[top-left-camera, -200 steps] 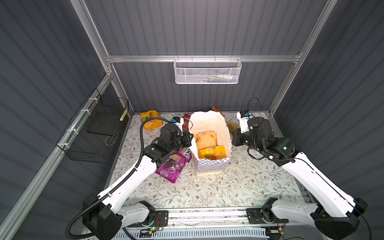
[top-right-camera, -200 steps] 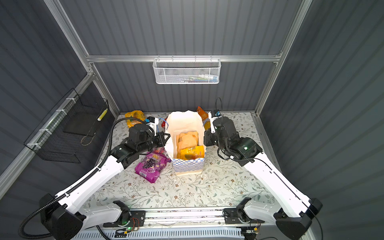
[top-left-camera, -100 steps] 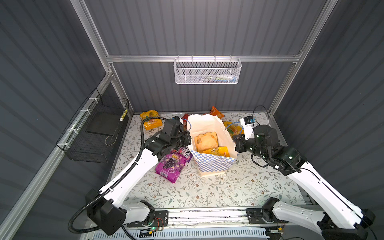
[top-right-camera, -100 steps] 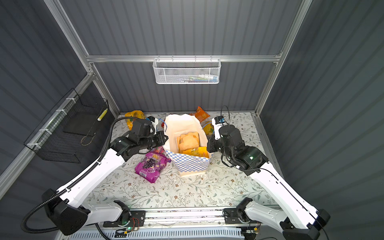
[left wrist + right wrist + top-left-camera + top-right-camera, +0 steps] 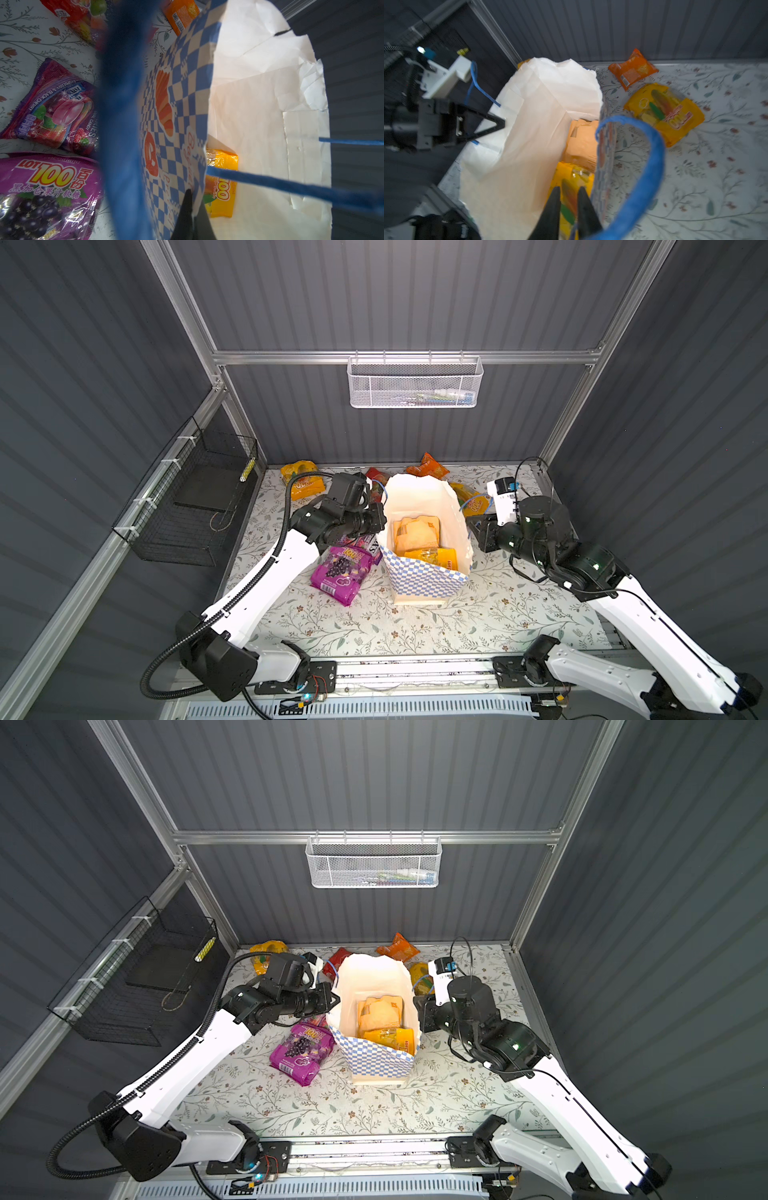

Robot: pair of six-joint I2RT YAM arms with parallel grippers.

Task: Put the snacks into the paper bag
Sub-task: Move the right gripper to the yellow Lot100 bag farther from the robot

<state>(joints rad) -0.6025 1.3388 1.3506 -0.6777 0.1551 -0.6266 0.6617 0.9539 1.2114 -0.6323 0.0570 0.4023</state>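
The paper bag [image 5: 419, 580] [image 5: 374, 1056] stands open mid-table, with a yellow "100" packet [image 5: 436, 558] [image 5: 222, 187] and tan wrappers inside. My left gripper [image 5: 380, 522] [image 5: 192, 197] is shut on the bag's left rim. At the right rim, my right gripper [image 5: 471, 531] [image 5: 569, 193] has its jaws slightly apart, above the packet. Outside lie a purple grape packet [image 5: 343, 572] [image 5: 45, 187], a FOX'S packet [image 5: 54, 108], a red one [image 5: 374, 483], a small orange one [image 5: 427, 466] [image 5: 632, 69] and yellow ones [image 5: 301, 479] [image 5: 664, 112].
A white mesh basket [image 5: 413, 383] hangs on the back wall. A black wire basket [image 5: 191, 497] is fixed to the left wall. The bag's blue cord handles [image 5: 652, 166] loop close to both wrist cameras. Grey walls close in the flowered table [image 5: 415, 626].
Both arms dragged the bag toward the front. It tilted to the right half a second ago and stands straighter now. The right jaws have parted; the left stays clamped.
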